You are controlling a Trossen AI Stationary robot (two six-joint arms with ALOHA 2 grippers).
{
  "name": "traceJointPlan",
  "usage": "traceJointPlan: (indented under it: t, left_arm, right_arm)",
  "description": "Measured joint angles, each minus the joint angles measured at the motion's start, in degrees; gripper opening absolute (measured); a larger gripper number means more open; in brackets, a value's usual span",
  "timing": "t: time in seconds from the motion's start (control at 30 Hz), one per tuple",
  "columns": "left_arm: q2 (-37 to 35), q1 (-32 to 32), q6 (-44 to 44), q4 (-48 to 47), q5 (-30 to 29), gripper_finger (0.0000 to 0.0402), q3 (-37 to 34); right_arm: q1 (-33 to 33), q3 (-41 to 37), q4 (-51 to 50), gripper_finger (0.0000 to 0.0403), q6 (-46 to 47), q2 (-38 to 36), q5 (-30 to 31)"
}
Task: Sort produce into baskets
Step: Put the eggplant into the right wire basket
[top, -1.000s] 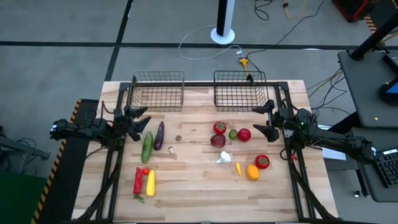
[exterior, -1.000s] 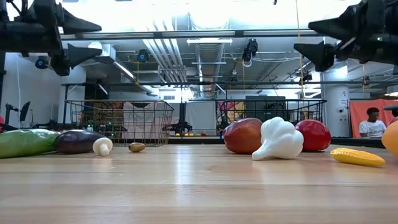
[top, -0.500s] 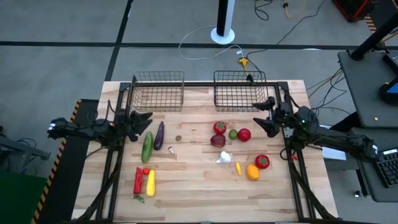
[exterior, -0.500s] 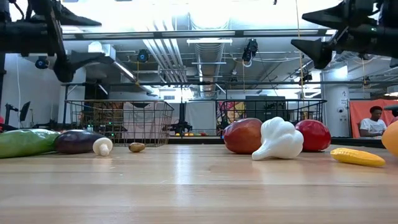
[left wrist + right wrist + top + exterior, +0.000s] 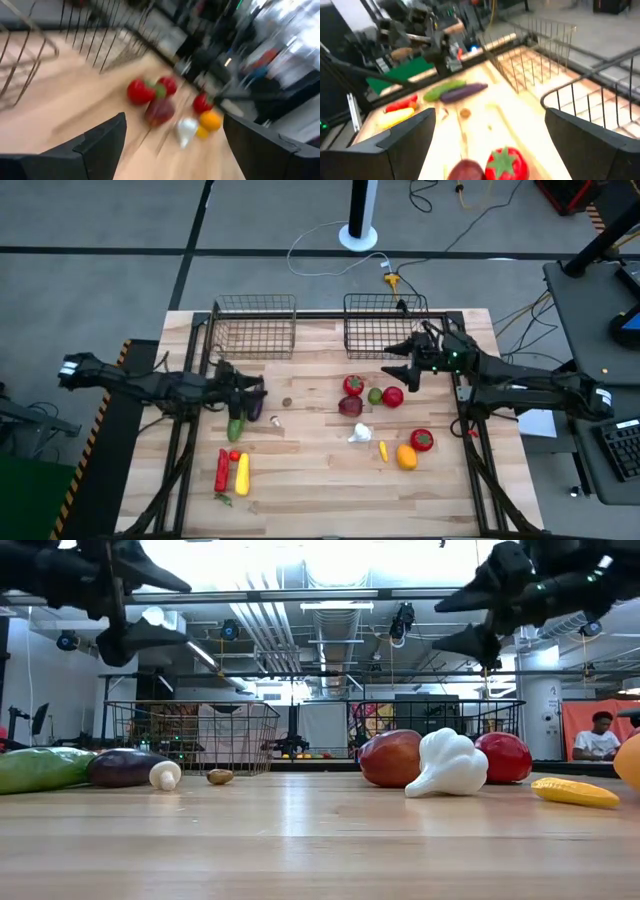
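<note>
Overhead, the left gripper (image 5: 252, 387) hung with its fingers spread above the upper ends of the long green piece (image 5: 236, 420) and the purple piece (image 5: 255, 402), covering part of both, so whether it touched either could not be told. The right gripper (image 5: 398, 363) was also spread, hovering at about 12 o'clock from the round red pieces, just in front of the right basket (image 5: 385, 326). Both baskets sat at the far edge of the surface (image 5: 320, 470), the left basket (image 5: 254, 326) at roughly 11 o'clock from the surface's middle and the right one at 1 o'clock. Near the middle lay a red tomato-like piece (image 5: 353, 385), a small green round one (image 5: 375, 395), a red round one (image 5: 392, 396), a dark-red one (image 5: 350, 406) and the white piece (image 5: 361, 433); at 5 o'clock were a small yellow piece (image 5: 383, 451), an orange round one (image 5: 406, 456) and another red one (image 5: 422, 440). At 7 o'clock lay a long red piece (image 5: 221, 470) and a long yellow one (image 5: 242, 474). From surface level, the white piece hid part of the dark-red one, and the orange piece was cut off at the frame edge. Both wrist views were somewhat blurred, but the produce could still be made out.
</note>
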Motion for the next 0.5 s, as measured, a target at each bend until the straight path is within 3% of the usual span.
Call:
traceJointPlan:
  t: [0.37,0.5]
  left_arm:
    - [21.79,-2.14,-24.01,-33.51,-0.42,0.0316,17.05]
    - [29.17,-1.97,-28.12,-41.09,-1.24,0.0316,21.91]
  right_arm:
    - [0.26,2.31,-2.18,0.0368,0.08,2.32,0.02]
    - [0.26,2.25,-2.12,0.0368,0.05,2.27,0.02]
